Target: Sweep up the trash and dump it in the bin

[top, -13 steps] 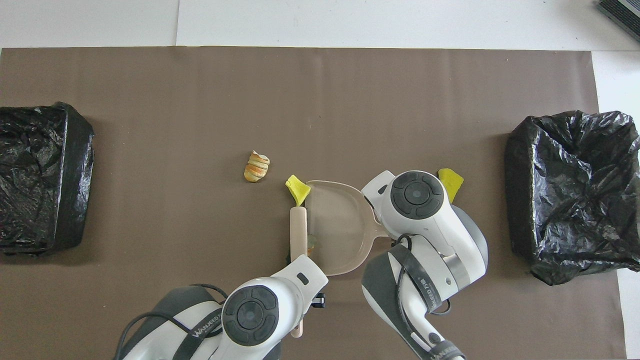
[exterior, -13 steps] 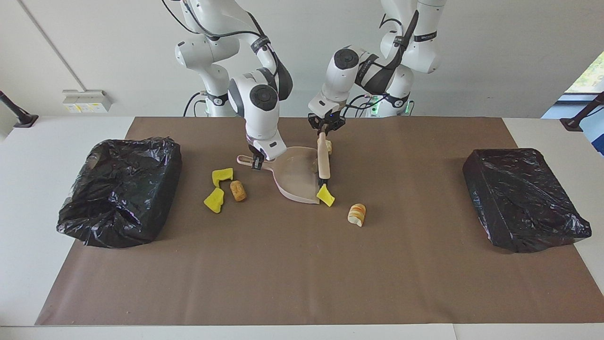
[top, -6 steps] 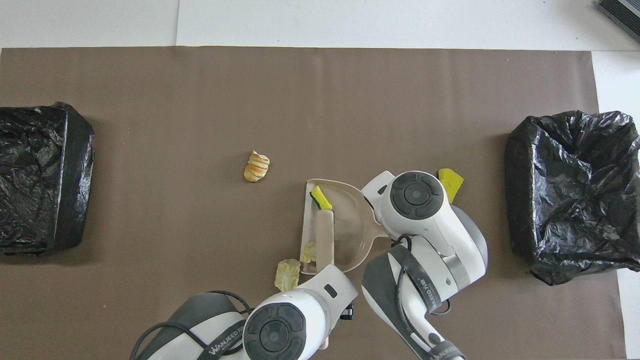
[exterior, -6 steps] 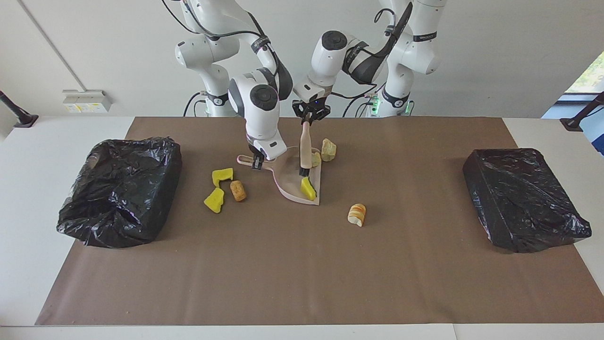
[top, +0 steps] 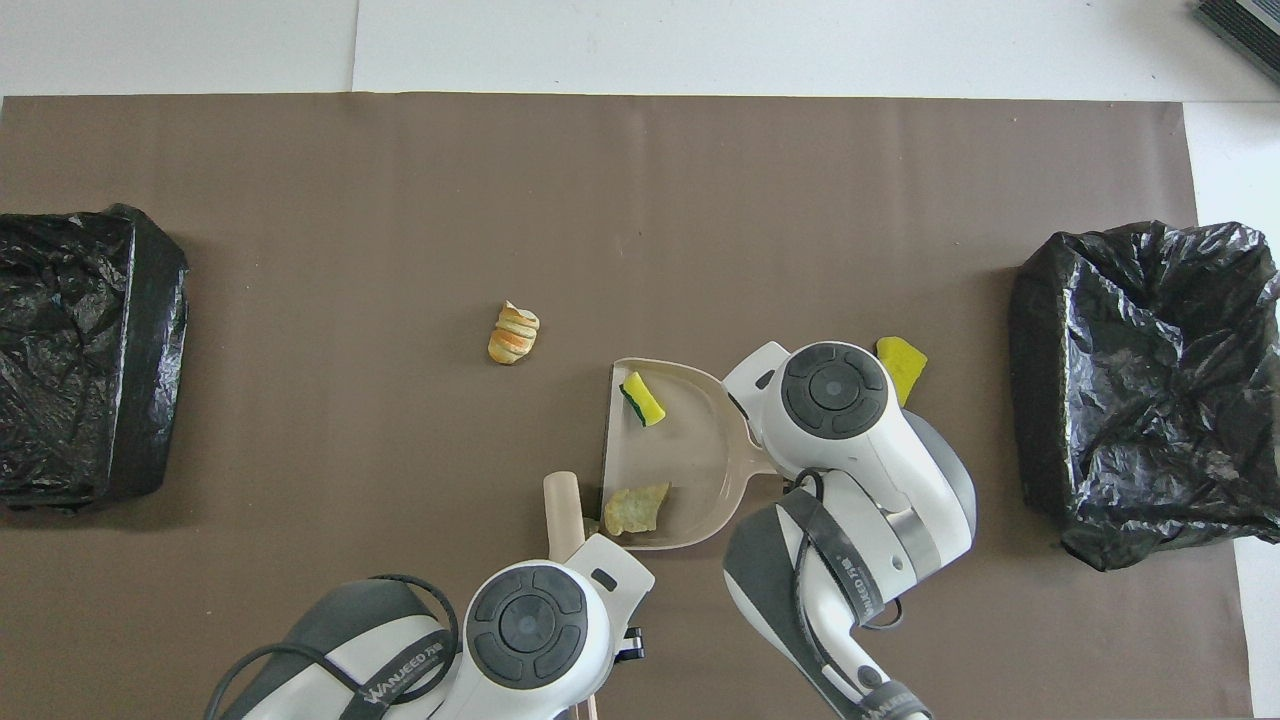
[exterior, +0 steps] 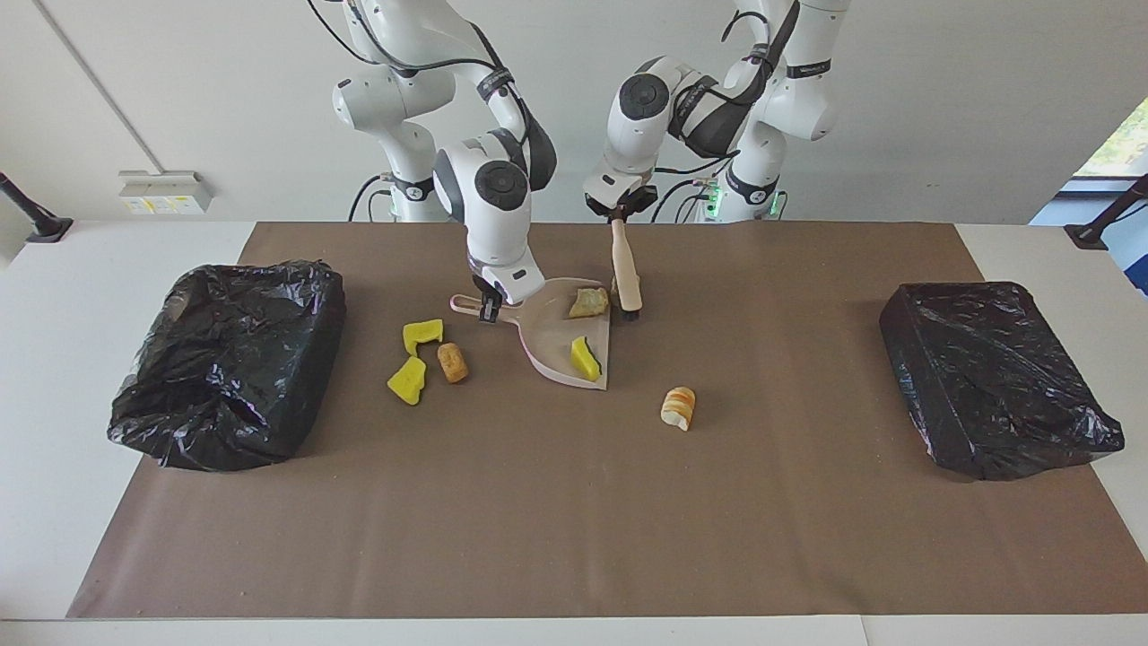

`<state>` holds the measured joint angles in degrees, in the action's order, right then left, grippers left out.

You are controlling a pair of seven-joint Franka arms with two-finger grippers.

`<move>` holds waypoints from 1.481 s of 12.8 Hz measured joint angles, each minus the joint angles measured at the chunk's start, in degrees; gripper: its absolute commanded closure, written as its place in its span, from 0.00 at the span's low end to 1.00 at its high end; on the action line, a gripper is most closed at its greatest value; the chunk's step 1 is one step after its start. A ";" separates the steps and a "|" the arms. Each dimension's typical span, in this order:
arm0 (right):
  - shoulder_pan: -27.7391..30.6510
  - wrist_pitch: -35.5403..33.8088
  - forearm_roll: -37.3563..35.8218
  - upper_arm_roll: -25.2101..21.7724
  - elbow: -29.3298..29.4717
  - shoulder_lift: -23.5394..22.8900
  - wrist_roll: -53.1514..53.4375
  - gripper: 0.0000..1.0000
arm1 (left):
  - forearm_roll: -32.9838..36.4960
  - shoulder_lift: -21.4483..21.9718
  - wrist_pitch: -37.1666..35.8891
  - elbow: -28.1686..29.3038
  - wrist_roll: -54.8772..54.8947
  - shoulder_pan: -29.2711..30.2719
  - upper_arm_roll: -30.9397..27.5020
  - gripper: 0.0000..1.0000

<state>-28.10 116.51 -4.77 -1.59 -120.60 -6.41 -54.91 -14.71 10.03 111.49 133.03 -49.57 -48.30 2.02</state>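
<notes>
My right gripper (exterior: 489, 310) is shut on the handle of the pink dustpan (exterior: 549, 341), which lies flat on the brown mat (exterior: 574, 502). A yellow sponge bit (exterior: 585, 358) and a beige pastry-like piece (exterior: 587, 302) lie in the pan (top: 690, 450). My left gripper (exterior: 619, 215) is shut on the brush (exterior: 625, 278). The brush's bristle end is down beside the pan's open edge, close to the pastry-like piece (top: 635, 507). More trash lies on the mat: a bread-like slice (exterior: 678, 408), two yellow sponge bits (exterior: 421, 335) (exterior: 408, 379) and a brown cork-like lump (exterior: 453, 362).
Two bins lined with black bags stand on the mat, one at the right arm's end (exterior: 229, 359) and one at the left arm's end (exterior: 991, 377). In the overhead view the right arm covers the cork-like lump and most of the sponge bits (top: 902, 360).
The brush swept the yellow sponge bit from the pan's lip into the pan, then drew back out toward the robots. The pastry-like piece was already in the pan. The dustpan stayed put.
</notes>
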 measured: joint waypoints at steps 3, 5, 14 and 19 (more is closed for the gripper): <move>1.20 2.11 -0.52 -0.15 -0.72 -0.06 -6.55 1.00 | 3.06 1.45 0.00 1.86 -13.81 0.32 -0.09 1.00; 1.47 2.75 -0.59 -0.15 -1.06 -0.08 -7.73 1.00 | 3.79 1.64 0.26 1.92 -20.54 0.41 0.09 1.00; 1.46 2.78 -0.75 -0.12 -1.10 -0.08 -7.75 1.00 | -1.41 -3.43 17.55 4.36 -23.55 -2.14 1.28 1.00; 1.53 2.78 -0.90 -0.16 -1.12 -0.08 -7.75 1.00 | -2.93 -6.59 23.62 1.83 -13.88 2.74 0.47 1.00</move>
<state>-26.57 119.29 -5.67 -1.75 -121.71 -6.49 -62.67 -17.64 3.44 135.12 134.87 -63.45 -45.56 2.49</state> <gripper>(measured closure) 0.678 0.740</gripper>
